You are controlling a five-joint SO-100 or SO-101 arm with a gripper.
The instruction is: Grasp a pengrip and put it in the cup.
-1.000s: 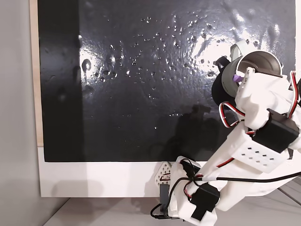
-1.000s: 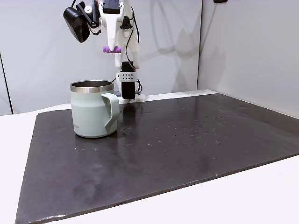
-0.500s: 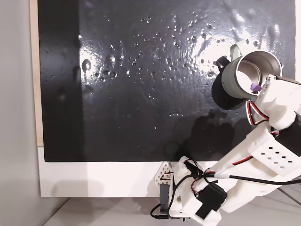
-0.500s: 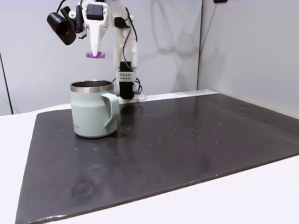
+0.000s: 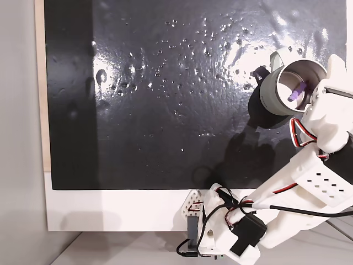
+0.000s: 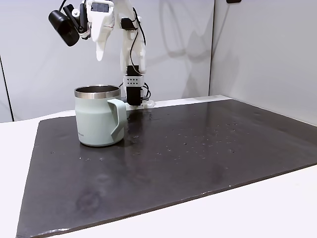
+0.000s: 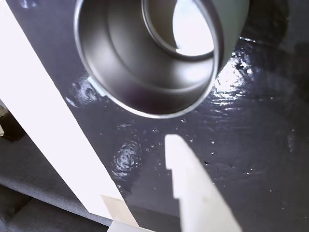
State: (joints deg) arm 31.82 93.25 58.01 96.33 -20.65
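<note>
Your pengrip (image 5: 295, 92) sits inside the cup (image 5: 277, 93), a purple sliver against the steel interior as the fixed view from above shows it. The side-on fixed view hides it behind the sage-green cup (image 6: 97, 117) wall, and in the wrist view the cup (image 7: 145, 63) mouth is all glare and shadow, so I cannot make out the piece there. The fingers (image 6: 100, 49) hang empty above the rim, nothing between them; they look released, though the gap itself is hard to read. I judge the drop done, so what you have left is to lift the arm clear without clipping the rim or handle. The cup stands upright on the dark mat (image 6: 198, 148) covering the counter (image 6: 277, 208).
</note>
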